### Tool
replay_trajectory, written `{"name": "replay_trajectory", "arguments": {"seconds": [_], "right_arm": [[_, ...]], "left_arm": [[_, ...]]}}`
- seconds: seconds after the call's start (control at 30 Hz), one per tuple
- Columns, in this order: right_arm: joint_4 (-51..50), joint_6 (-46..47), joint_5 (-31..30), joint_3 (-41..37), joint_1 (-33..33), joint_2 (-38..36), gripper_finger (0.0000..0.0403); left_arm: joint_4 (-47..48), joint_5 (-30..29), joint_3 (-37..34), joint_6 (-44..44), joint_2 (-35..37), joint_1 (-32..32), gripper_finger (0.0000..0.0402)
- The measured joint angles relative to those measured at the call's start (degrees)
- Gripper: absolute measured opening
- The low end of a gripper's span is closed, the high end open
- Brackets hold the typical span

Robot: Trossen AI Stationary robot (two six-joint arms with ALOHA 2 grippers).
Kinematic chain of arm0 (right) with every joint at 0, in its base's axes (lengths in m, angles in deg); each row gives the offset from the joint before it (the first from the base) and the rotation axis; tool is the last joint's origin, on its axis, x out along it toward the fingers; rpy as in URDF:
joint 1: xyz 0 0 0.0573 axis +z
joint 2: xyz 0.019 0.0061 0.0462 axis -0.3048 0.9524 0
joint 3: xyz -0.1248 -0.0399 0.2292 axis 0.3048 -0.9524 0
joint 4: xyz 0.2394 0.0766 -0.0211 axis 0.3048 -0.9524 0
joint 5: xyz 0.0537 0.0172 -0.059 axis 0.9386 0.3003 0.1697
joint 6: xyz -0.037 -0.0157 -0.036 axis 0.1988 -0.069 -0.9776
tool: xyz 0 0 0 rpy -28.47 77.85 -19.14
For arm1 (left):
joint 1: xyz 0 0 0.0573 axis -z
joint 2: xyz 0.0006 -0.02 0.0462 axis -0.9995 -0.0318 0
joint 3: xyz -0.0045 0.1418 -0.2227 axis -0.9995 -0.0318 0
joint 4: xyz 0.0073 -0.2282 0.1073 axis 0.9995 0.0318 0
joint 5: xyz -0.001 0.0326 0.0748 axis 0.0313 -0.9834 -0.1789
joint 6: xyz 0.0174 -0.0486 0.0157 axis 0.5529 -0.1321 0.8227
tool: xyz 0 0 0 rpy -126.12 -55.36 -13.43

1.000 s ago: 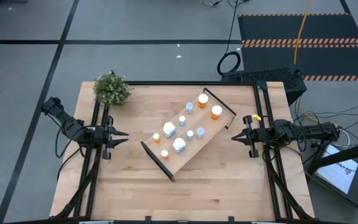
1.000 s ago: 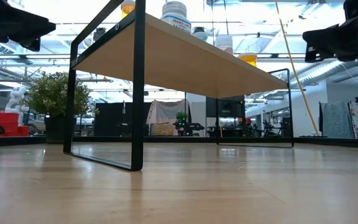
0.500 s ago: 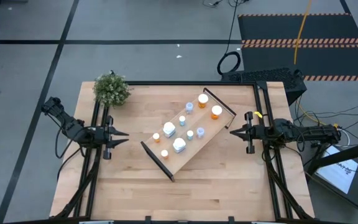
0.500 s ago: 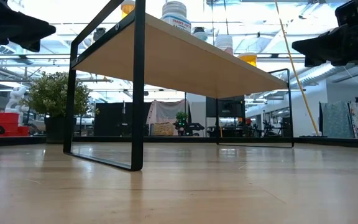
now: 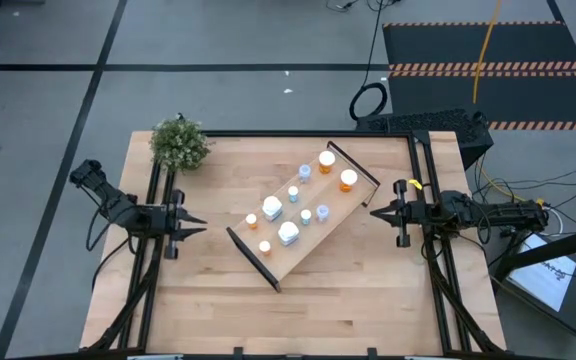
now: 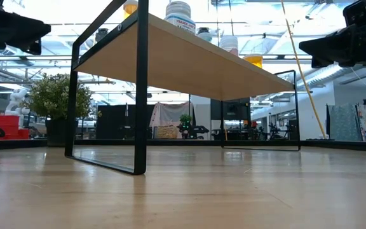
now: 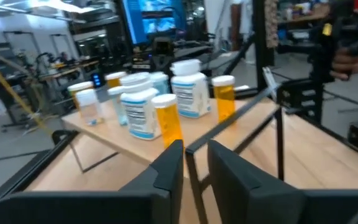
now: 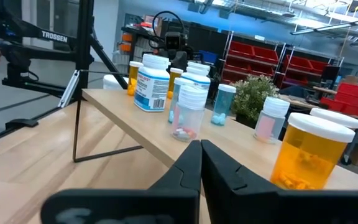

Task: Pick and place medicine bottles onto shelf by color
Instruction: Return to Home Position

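We see the long light-wood shelf with black metal end brackets (image 5: 308, 240) standing slantwise across the middle of the pale wooden tabletop (image 5: 218, 310). One bracket end points toward the near left and the other toward the far right. Every medicine bottle in view stands upright on the board:

- Two large amber-orange bottles with white caps (image 5: 348, 180) are at the far-right end.
- Small pale-blue bottles (image 5: 306, 216) are scattered along the middle.
- Two broad white bottles (image 5: 272, 209) stand toward the near-left half.
- Two tiny orange bottles (image 5: 251, 220) are closest to the near-left bracket.

The left gripper (image 5: 200, 224) hovers inside the tabletop's left edge, its fingers slightly spread and holding nothing. A band of bare wood lies between it and the shelf's near-left bracket.

The right gripper (image 5: 372, 212) hangs at the right edge with its fingers pressed together and empty. It points at the shelf's far-right end, near it but clearly apart.

Open wood runs along the whole near edge and in the far middle. A bushy green potted plant (image 5: 180, 145) fills the far-left corner, well apart from the shelf.
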Motion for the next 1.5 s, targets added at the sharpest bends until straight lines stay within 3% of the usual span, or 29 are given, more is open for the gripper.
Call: {"name": "replay_trajectory", "arguments": {"seconds": [0.2, 0.47, 0.7, 1.17, 1.5], "right_arm": [[0.0, 0.0, 0.0, 0.0, 0.0, 0.0, 0.0000], [0.1, 0.0, 0.0, 0.0, 0.0, 0.0, 0.0000], [0.5, 0.0, 0.0, 0.0, 0.0, 0.0, 0.0000], [0.6, 0.0, 0.0, 0.0, 0.0, 0.0, 0.0000], [0.5, 0.0, 0.0, 0.0, 0.0, 0.0, 0.0000]], "left_arm": [[-0.1, 4.3, 0.0, 1.2, 0.0, 0.0, 0.0007], [-10.0, 7.7, -5.4, 4.3, 0.0, 0.0, 0.0003], [-9.0, 10.1, -6.0, 4.1, 0.0, -2.0, 0.0006], [-8.3, 12.9, -5.9, 4.0, 0.0, -13.6, 0.0006], [-7.4, 20.2, -5.8, 3.0, 0.0, -20.8, 0.0005]]}}
